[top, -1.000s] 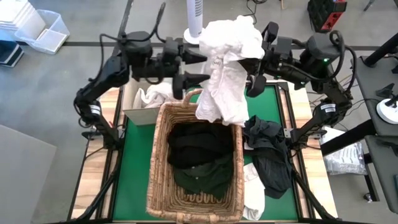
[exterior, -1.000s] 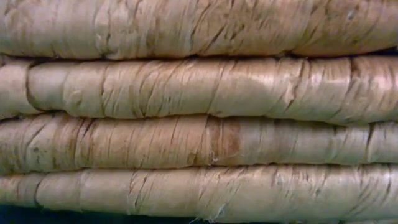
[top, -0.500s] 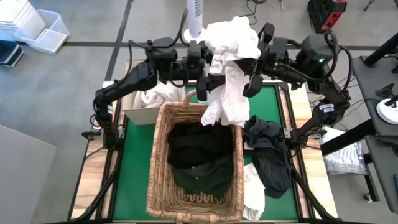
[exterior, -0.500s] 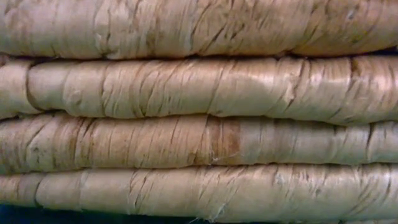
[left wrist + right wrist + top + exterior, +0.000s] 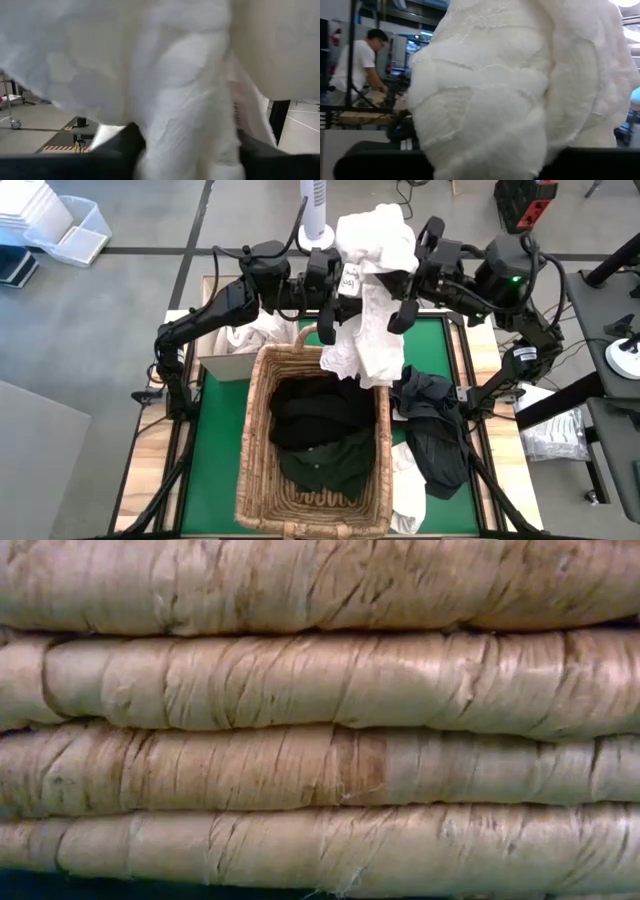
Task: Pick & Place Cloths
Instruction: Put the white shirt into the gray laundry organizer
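High above the far end of the table, my two dark arms meet over a crumpled white fabric garment [image 5: 372, 275], which hangs bunched at the top and trails down toward the 12 o'clock rim of the tall rectangular woven wicker basket [image 5: 258, 450]. My right gripper [image 5: 408, 280] reaches in from 3 o'clock and has the cloth pinched between its fingers; the fabric fills the middle and right of my right wrist view [image 5: 505, 100]. My left gripper [image 5: 326, 290] comes in from 9 o'clock and presses against the same garment, whose folds drape between and over its dark fingers [image 5: 120, 142] in the left wrist view, and it is still closing on the fabric, though the contact itself is buried in fabric

Inside the basket lie black and dark green cloths [image 5: 318, 430], piled toward its middle. At 3 o'clock of the basket, a dark crumpled garment [image 5: 435, 430] sprawls on the flat bright green mat [image 5: 215, 440], with a smaller white cloth [image 5: 408, 485] tucked against the basket's side at 4 o'clock. Another white cloth [image 5: 245, 338] sits at 10 o'clock of the basket, beside a pale card panel [image 5: 222, 367]

The low view shows only the basket's wound straw coils [image 5: 320, 720]. Beyond the table, a person in a white shirt [image 5: 357, 62] stands at a workbench
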You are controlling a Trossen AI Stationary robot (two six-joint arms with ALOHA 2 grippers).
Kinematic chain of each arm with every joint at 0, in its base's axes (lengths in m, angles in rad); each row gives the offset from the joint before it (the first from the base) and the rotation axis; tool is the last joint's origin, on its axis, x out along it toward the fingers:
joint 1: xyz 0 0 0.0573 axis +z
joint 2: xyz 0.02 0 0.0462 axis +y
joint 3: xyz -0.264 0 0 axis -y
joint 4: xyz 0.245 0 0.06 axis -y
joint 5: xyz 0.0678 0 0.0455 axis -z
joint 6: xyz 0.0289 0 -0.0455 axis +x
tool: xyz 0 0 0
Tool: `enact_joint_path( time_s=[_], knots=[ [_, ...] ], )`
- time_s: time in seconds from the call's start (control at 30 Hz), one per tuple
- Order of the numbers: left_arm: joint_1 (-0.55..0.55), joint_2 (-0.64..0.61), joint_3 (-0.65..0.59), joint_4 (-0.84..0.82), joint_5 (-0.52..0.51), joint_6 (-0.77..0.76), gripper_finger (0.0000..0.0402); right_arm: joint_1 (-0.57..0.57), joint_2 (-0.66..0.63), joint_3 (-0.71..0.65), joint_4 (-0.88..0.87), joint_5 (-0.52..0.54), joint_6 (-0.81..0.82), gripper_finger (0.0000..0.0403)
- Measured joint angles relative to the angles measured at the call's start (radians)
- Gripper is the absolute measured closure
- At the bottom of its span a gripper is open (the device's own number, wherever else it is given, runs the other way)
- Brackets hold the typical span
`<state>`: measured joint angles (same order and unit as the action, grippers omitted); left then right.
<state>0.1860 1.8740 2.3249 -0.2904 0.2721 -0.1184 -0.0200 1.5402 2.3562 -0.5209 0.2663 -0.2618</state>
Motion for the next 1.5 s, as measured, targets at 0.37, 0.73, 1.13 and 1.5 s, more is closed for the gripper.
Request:
enact_joint_path(
  time_s=[0.37, 0.73, 1.13, 1.5],
  knots=[
    [0.001, -0.053, 0.022, -0.080, 0.033, -0.027, 0.0380, 0.000, -0.014, 0.000, -0.078, 0.044, 0.081, 0.0274],
    [0.036, -0.213, 0.029, -0.155, 0.026, -0.127, 0.0381, 0.000, -0.065, 0.000, -0.255, 0.212, 0.180, 0.0182],
    [0.133, -0.422, 0.031, -0.252, -0.259, -0.067, 0.0381, 0.000, -0.081, 0.000, -0.337, 0.210, 0.225, 0.0168],
    [0.150, -0.501, 0.031, -0.402, -0.736, 0.172, 0.0381, 0.000, -0.072, 0.000, -0.343, 0.234, 0.227, 0.0178]
  ],
)
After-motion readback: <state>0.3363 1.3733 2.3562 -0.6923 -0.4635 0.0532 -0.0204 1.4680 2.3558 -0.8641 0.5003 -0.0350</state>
